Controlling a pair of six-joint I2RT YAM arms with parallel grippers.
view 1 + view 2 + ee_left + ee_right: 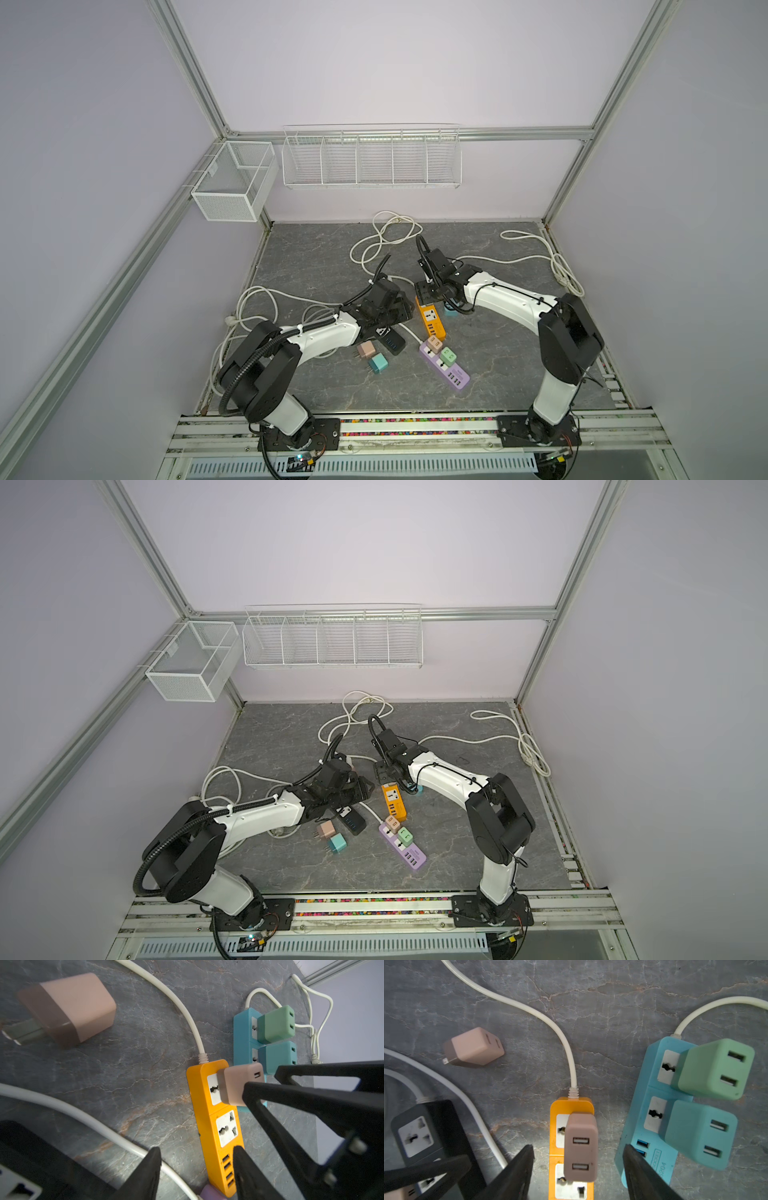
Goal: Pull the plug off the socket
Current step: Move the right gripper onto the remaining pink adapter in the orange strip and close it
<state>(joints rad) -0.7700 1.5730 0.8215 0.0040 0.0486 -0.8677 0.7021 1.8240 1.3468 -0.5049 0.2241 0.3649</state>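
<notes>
— Which step was I on?

— The grasp, by my reading. Your right tool point(578, 1146) hung straight over the brownish-pink plug point(234, 1084) with its jaws wide. One finger stood on each side of the plug, with a gap showing on both, and nothing was held. The plug sat in the orange strip point(207, 1126), in the socket nearest its white cord point(566, 1043), and was not yet pulled.

— And my left?

— Your left tool point(196, 1150) was low at the strip's USB end, jaws partly apart and empty. One finger was over the strip's edge and the other was out over the bare surface point(612, 1001). I couldn't tell whether it pressed on the strip.

— What did the next move call for?

— You needed to close the right tool on the plug's two flat sides, then lift straight along the prongs. The strip looked light, so you probably wanted the left tool bearing down on it. Otherwise it could have risen with the plug.

— Anything in the way?

— The blue strip point(639, 1093) lay just beside the orange one, carrying a green charger point(714, 1068) and a teal charger point(697, 1134). One right finger stood between the plug and that strip, so room there was tight. A black strip point(442, 1109) lay on the other side, with a loose pink charger point(475, 1047) near it. A purple strip point(457, 374) lay near the orange strip's USB end.
</notes>
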